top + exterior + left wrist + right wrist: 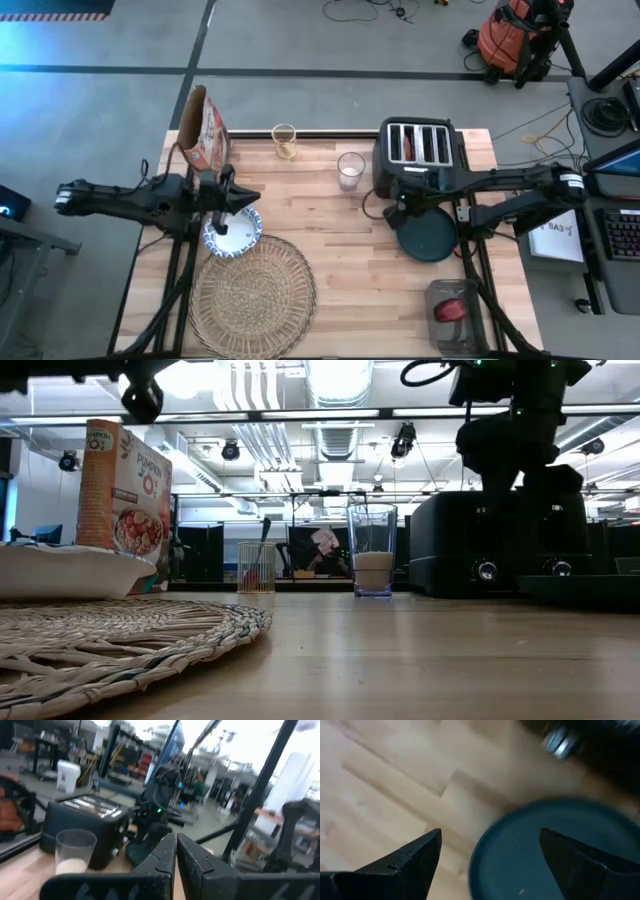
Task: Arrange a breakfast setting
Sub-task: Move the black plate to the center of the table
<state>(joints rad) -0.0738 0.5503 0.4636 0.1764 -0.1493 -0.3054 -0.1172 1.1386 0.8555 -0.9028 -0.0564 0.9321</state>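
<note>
The woven straw placemat (252,295) lies at the table's near left. The blue-and-white bowl (233,232) stands just beyond it on the wood. My left gripper (252,197) hangs shut above the bowl's far rim, pointing level toward the table's right (175,855). The dark teal plate (428,235) lies flat in front of the toaster. My right gripper (405,215) stands open over the plate's left edge (485,850), pointing steeply down, one finger over the wood and one over the plate. A clear glass (351,170) with white filling at its bottom stands left of the toaster.
The black four-slot toaster (418,155) stands at the far right. The orange cereal box (203,128) stands at the far left. A second small clear cup (284,140) is at the far edge. A grey tray with a red object (452,310) sits at the near right corner.
</note>
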